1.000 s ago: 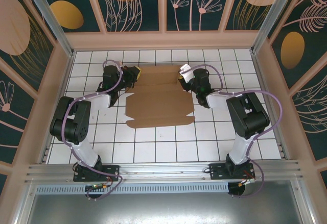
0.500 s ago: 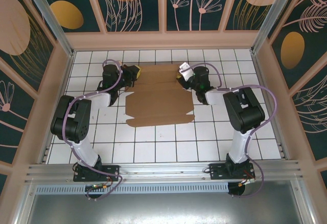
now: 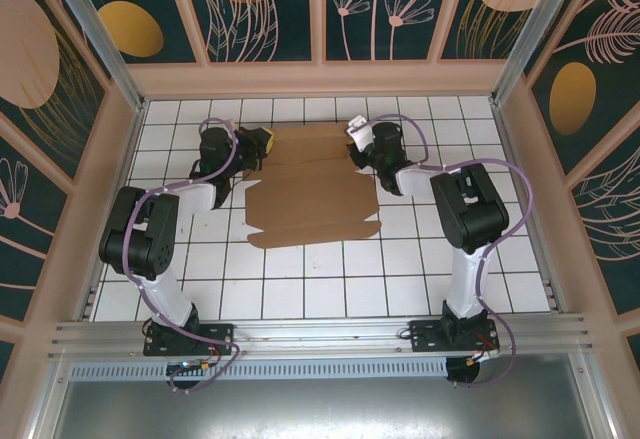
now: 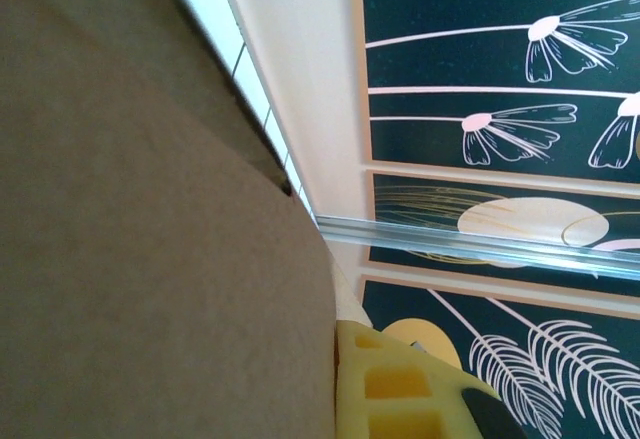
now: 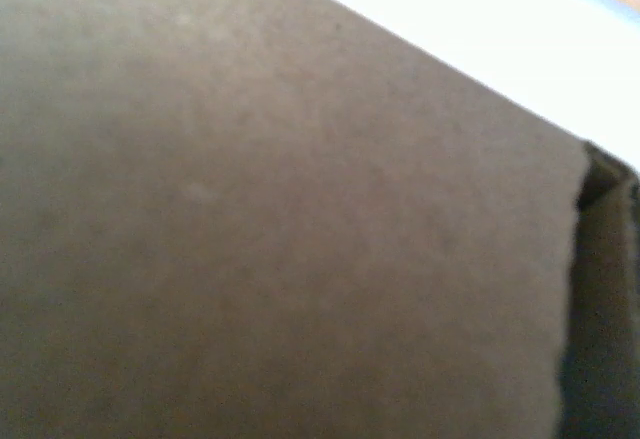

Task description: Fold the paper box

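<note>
The paper box [image 3: 310, 199] lies as a flat brown sheet toward the far side of the white tiled worktop [image 3: 300, 279]. The left gripper [image 3: 262, 141] sits closed at its far-left corner. The right gripper [image 3: 357, 141] is at its far-right edge, but I cannot tell how far open it is.
</note>
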